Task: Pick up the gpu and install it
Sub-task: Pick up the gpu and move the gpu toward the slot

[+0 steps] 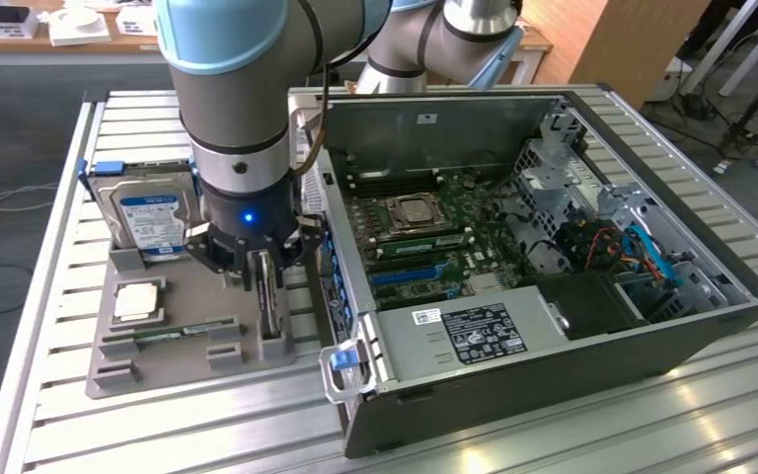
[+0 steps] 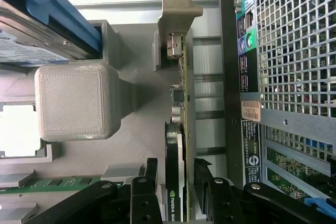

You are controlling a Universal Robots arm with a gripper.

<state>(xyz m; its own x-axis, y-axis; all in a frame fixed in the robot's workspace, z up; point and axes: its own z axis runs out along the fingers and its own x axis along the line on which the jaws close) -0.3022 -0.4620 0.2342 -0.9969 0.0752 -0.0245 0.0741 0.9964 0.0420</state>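
**Item:** gpu (image 2: 175, 145). Thin flat card with a black fan face, green board edge and silvery bracket. It stands on edge in a slot of the grey ribbed printed tray (image 1: 175, 370), on the tray's side nearest the computer case (image 1: 551, 375).

**Gripper** (image 1: 264, 269): black fingers spread, straddling the card, not clamped.

**Also on the tray:** upright hard drive (image 1: 153, 212), processor (image 1: 135, 299), RAM stick (image 1: 169, 334).

**Obstruction:** the case's perforated metal wall stands just beside the card.

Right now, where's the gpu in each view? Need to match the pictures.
Exterior view: gpu stands on edge in the grey tray, under the tool, on the exterior view's left of the PC case.
Wrist view: gpu edge-on, flanked by the open tool's fingers, beside the PC case's perforated panel.
Shared landmark: hard drive in its blue caddy, also in the wrist view.
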